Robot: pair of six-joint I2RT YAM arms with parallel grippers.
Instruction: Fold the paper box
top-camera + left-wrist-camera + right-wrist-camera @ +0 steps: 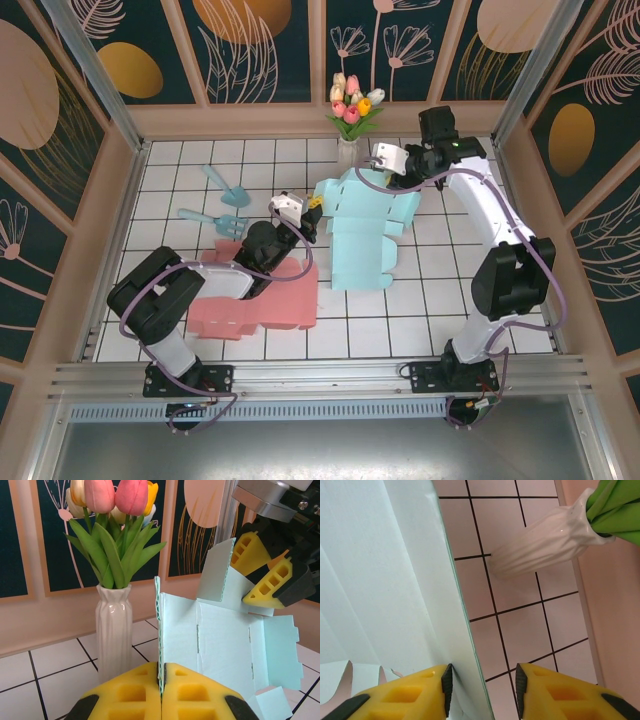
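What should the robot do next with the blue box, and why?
Probably close the right gripper on the flap: its jaws stand open with the flap's edge between them, while the left gripper pinches another edge of the box.

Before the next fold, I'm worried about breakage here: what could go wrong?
1. The vase stands close behind the paper box, near the right hand; swinging a flap could tip it.
2. The left hand pinches just a thin edge of the paper box, so a pull might slip or tear it.
3. The right hand straddles the flap, not yet gripping; closing off-line may crease it.
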